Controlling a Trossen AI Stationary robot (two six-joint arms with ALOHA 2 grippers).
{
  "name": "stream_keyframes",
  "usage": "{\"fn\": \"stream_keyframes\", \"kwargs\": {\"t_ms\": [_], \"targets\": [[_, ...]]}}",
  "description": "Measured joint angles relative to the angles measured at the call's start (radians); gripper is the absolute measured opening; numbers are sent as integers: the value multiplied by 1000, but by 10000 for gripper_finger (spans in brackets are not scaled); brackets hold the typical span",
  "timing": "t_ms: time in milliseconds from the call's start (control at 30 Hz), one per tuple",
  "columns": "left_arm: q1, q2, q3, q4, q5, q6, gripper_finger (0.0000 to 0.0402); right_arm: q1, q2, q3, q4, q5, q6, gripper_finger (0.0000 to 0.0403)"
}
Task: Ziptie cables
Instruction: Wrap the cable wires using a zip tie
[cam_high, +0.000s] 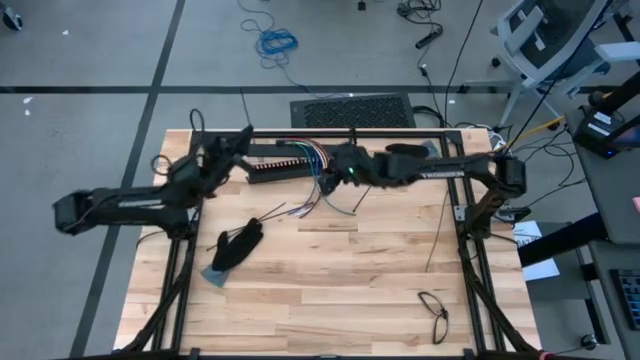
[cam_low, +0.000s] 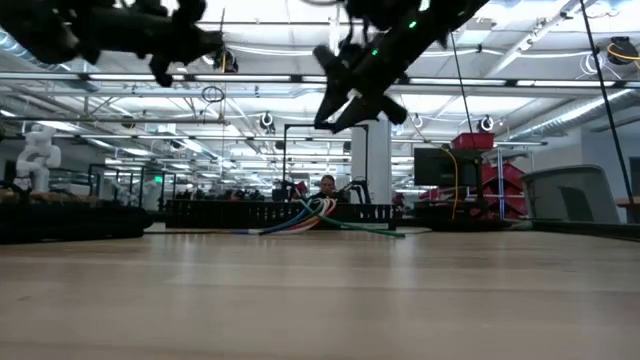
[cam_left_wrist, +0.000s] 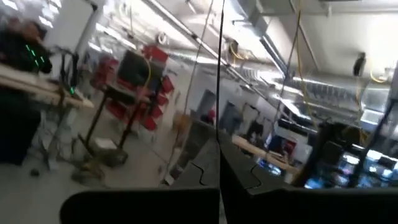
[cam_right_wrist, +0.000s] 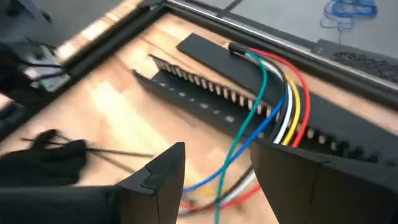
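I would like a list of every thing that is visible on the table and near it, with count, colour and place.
cables: several; red, yellow, white, green, blue; fanning from the slotted bar at the table's far edge
slotted bar: one, black, along the far edge
zip ties: a few, black, thin strips beside the left glove
gloves: two, black, one left of the table's middle, one behind the right arm
black cable loop: one, near right corner
table: one, light wood
coiled cable: one, blue, on the floor beyond the table
left gripper: shut, raised at the far left
right gripper: open, above the cables
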Motion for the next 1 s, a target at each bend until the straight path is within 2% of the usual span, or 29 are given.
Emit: {"fn": "stream_keyframes", "kwargs": {"t_ms": [100, 200, 300, 433, 500, 600, 733, 867, 1000], "targets": [[-4, -125, -31, -120, 2, -14, 0, -60, 95, 114, -44, -37, -102, 181], [-13, -212, -30, -182, 11, 26, 0, -101, 218, 292, -185, -40, -203, 181], [-19, -295, -30, -228, 11, 65, 0, -119, 352, 477, -366, -34, -268, 181], [-20, -385, -28, -311, 14, 63, 0, -110, 485, 694, -474, -35, -330, 181], [-19, -416, -28, -359, 38, 62, 0, -103, 543, 791, -504, -18, -339, 181], [-20, -451, -29, -400, 63, 60, 0, -92, 614, 907, -565, 65, -349, 181], [-20, -477, -29, -401, 67, 60, 0, -90, 648, 1011, -640, 82, -251, 181], [-20, -487, -28, -405, 89, 60, 0, -100, 655, 1016, -752, 70, -109, 181], [-20, -487, -28, -404, 99, 58, 0, -100, 636, 1016, -778, 54, -196, 181]]}}
